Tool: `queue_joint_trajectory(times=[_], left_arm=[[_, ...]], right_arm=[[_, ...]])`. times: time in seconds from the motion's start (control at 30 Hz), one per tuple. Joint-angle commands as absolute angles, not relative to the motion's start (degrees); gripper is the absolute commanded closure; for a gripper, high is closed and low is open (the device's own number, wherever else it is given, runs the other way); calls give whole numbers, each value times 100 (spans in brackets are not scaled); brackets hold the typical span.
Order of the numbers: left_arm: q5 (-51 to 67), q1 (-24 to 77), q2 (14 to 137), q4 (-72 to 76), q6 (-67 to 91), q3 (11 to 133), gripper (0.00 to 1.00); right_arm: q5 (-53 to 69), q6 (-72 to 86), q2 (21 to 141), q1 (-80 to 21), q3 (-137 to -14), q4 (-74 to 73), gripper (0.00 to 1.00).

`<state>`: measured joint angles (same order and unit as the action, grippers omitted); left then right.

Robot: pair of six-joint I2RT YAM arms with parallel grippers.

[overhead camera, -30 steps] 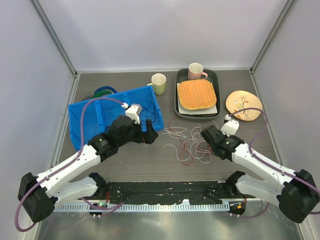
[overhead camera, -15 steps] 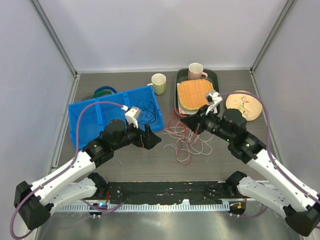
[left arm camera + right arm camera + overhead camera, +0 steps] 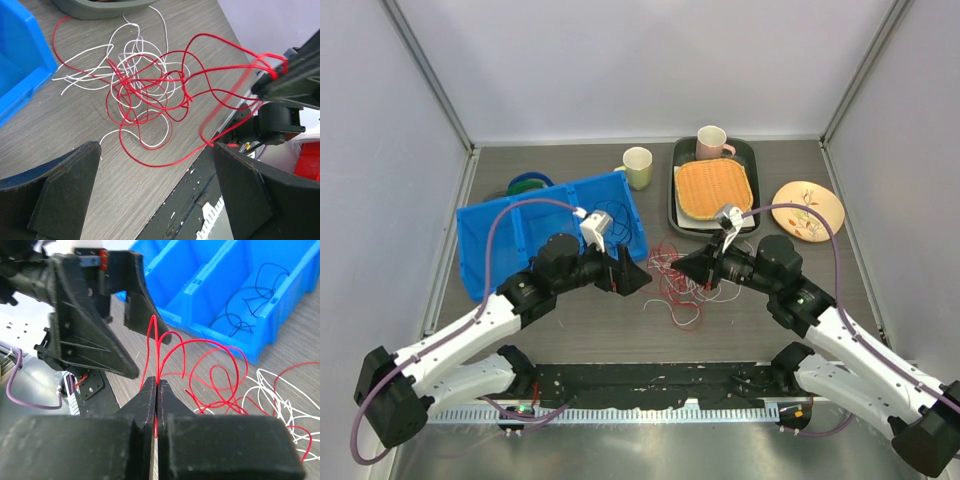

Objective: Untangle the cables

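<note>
Right claw is clenched on a red strand of the cables. Its two fingers are pressed flat together, and the wire rises in a loop above them. In the top view that arm reaches from its base at 5 o'clock, forearm angled toward 10 and claw pointing to 9, raised off the bench. The left claw is released, fingers spread wide and grasping nothing, just beside the tangle on its 9 o'clock side. Its arm runs from 7 o'clock up toward 2, claw pointing to 3, so the two tips face each other closely.

Red and white cables lie knotted at the bench's centre, with red loops drawn up to the right claw. Thin dark cables lie in the end compartment of a blue bin at 9 o'clock.

The bench is grey wood-grain. A tray with a woven mat sits at 1, a plate at 2, and a cream cup and a pink cup near 12. Pale walls close it in.
</note>
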<state>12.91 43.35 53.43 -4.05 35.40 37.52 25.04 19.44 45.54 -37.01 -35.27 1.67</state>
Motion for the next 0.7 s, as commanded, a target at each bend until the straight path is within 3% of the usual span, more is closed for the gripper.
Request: queue_joint_trajectory(times=[0.0,0.03,0.13,0.17,0.33,0.43,0.53,0.6,0.63,0.67], left_arm=[[1608,4315,5817,140,3525,4174,0],[1617,4315,5931,141,3524,4244,1],[1950,4307,6388,149,3507,4517,21],[1977,4315,6529,167,3507,4578,33],[2092,4315,6732,316,3542,4640,62],[1873,4315,6680,141,3524,4684,96],[1224,4315,6478,18,3594,4658,100],[618,4307,6242,-280,3621,4676,100],[424,4315,6162,-360,3638,4702,100],[161,4307,6057,-456,3630,4711,100]], right_arm=[[2636,2100,4482,-3709,-3410,844,99],[2689,2109,4517,-3709,-3419,835,99],[2567,2109,4614,-3709,-3445,765,99],[2514,2109,4623,-3709,-3454,739,99],[2242,2039,4667,-3709,-3524,528,99],[2206,2021,4684,-3709,-3533,492,99],[2058,2013,4711,-3709,-3568,396,99],[1794,2013,4746,-3709,-3586,247,91],[1384,2013,4790,-3709,-3603,185,84],[1128,2074,4834,-3709,-3604,132,61]])
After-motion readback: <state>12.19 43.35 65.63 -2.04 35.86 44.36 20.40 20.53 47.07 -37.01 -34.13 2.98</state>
